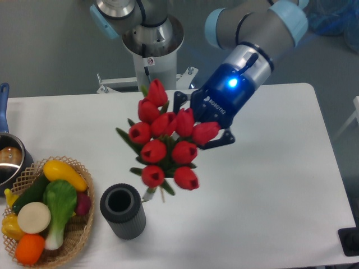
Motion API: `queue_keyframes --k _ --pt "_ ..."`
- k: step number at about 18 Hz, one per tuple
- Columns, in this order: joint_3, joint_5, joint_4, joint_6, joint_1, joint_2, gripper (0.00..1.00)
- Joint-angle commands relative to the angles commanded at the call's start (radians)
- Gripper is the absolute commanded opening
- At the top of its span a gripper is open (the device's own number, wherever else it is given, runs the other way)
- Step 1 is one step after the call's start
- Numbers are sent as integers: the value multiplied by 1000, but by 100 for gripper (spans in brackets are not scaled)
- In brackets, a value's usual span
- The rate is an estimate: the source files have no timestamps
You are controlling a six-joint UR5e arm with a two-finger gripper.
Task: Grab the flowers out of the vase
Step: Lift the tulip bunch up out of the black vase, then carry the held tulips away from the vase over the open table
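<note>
Gripper: we see the gripper (196, 126) clamped on the flowers (168, 143), its dark fingers reaching in from the right behind the red buds, a blue light glowing on its body.
Flowers: we have them in the air, clear of the vase (123, 212), up and to its right, tilted, with the stem ends just above the rim and not touching.
Vase: we see it upright on the table (269, 185), its round mouth open and dark.
Basket: we spot the basket (78, 235) of vegetables just left of the vase.
Pan: at the left edge we catch a pan (8, 154), partly cut off.
</note>
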Motion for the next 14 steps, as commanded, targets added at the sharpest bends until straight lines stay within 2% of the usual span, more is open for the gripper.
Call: queue_keyframes --k 2,7,8,11,14 --pt "0 98 0 29 8 2 11" --pt "-8 226 -2 77 44 24 12" --pt "-9 252 -3 104 52 28 17" --pt "-11 281 -9 159 74 26 18" --pt "-11 281 -9 181 110 26 13"
